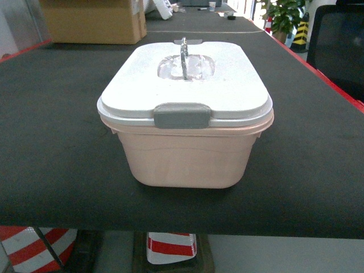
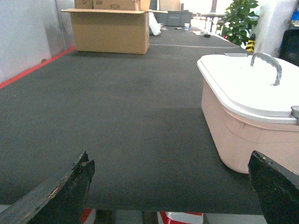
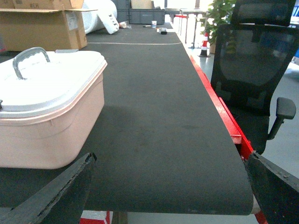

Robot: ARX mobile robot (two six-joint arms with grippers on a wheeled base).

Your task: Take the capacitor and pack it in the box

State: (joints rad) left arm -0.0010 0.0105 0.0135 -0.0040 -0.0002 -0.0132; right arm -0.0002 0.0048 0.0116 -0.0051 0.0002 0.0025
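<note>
**Head view: closed box sitting alone on the dark table**

The box (image 1: 185, 119) is sitting near the front edge of the black table (image 1: 51, 142), its white lid (image 1: 185, 79) resting on top with the grey latch (image 1: 182, 115) facing the camera and the grey handle (image 1: 184, 54) standing upright. No capacitor is showing in any view. The left gripper (image 2: 170, 186) is hovering low at the table edge, its fingers (image 2: 70, 186) spread wide, the box lying to its right. The right gripper (image 3: 170, 186) is likewise spread wide, the box lying to its left. A cardboard carton (image 1: 94, 20) is standing at the far end, an office chair (image 3: 254, 60) is sitting beside the table, and a potted plant (image 1: 284, 14) is showing beyond.
</note>
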